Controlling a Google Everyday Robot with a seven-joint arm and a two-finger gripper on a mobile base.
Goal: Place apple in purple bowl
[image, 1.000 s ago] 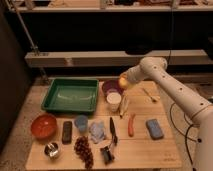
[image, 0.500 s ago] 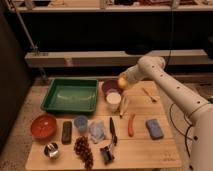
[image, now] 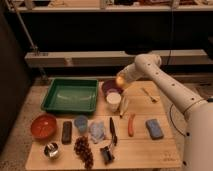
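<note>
We see the gripper [image: 122,81] at the end of the white arm [image: 165,85], which reaches in from the right and bends down toward the back of the wooden table [image: 145,150]. Its fingers are closed around the apple [image: 120,78], a small yellow-orange fruit that shows bright at the arm's tip. We cannot make out the separate fingers against the fruit, only that the apple sits in their grip, clear of the tabletop.

The apple hangs over the right rim of the purple bowl [image: 110,88], which stands just right of the green tray [image: 70,95]. We cannot tell whether the apple touches the bowl's rim or is a little above it. A white cup [image: 114,101] stands just in front of the purple bowl.

Further toward the front we see the carrot [image: 131,125] and the blue sponge [image: 154,128] on the right. The red bowl [image: 43,125], the metal bowl [image: 51,150] and the grapes [image: 83,148] lie on the left, all well apart from the gripper. A fork [image: 149,94] lies on the table to the right of the arm's tip.
</note>
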